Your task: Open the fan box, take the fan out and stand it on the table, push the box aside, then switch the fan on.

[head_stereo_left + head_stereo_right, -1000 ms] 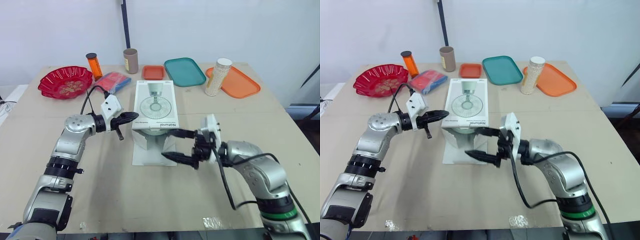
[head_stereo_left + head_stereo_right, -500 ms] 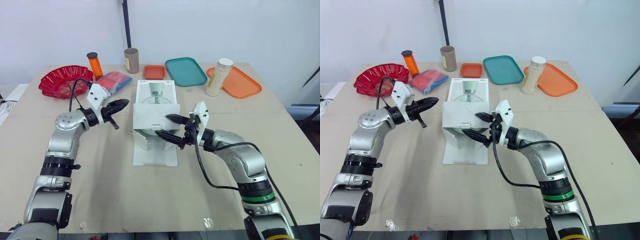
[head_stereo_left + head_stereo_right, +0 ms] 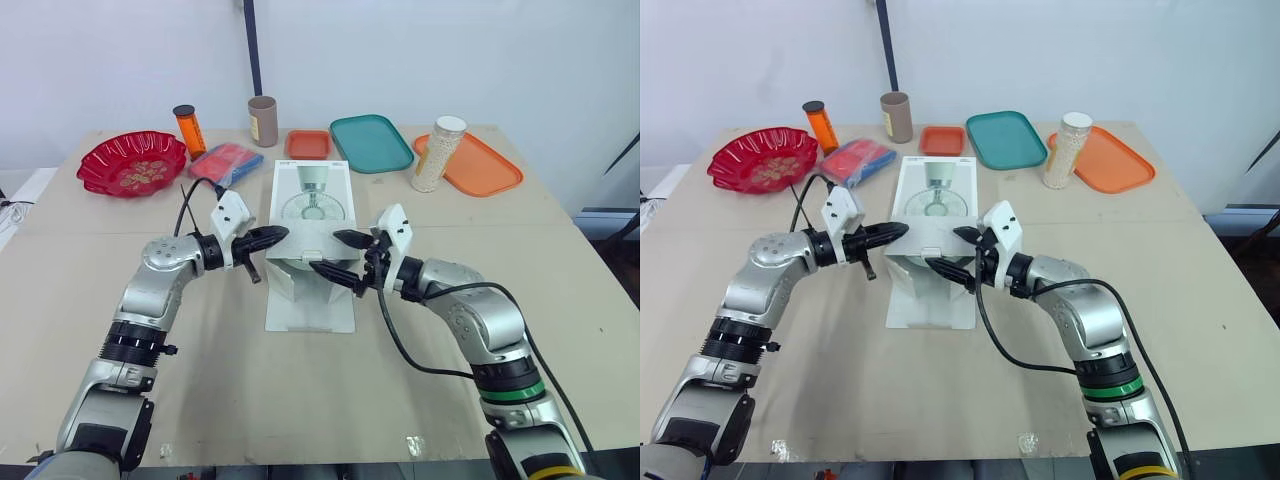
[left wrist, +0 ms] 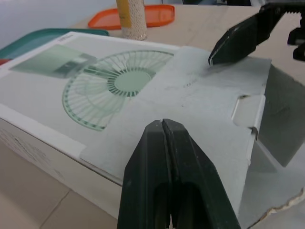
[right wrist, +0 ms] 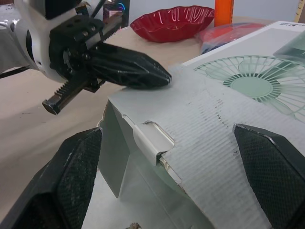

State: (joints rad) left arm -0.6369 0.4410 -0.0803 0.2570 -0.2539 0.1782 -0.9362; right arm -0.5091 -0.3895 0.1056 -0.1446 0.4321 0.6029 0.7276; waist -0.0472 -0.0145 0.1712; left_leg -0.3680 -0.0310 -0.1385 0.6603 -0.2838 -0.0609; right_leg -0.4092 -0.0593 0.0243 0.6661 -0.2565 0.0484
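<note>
The white fan box [image 3: 312, 200], printed with a fan picture, lies in the middle of the table [image 3: 250, 400]. Its near end is open: one flap [image 4: 190, 100] is folded back over the top and another [image 3: 310, 310] lies flat on the table. My left gripper [image 3: 283, 233] is shut, and its tip touches the left edge of the folded-back flap. My right gripper [image 3: 325, 251] is open at the box's near end, one finger [image 5: 269, 176] over the flap and the other finger [image 5: 71, 181] below it. A little of the fan [image 3: 300, 266] shows inside the opening.
Along the far edge stand a red bowl [image 3: 130, 163], an orange bottle [image 3: 187, 130], a red and blue packet [image 3: 225, 162], a cardboard tube [image 3: 262, 121], a small orange tray [image 3: 307, 144], a teal tray [image 3: 370, 142], a jar of white grains [image 3: 432, 153] and an orange tray [image 3: 480, 165].
The box's near flap has been lifted and folded back over the top. My right gripper moved to the opening. My left gripper swung away to the left, then came back to the flap's edge.
</note>
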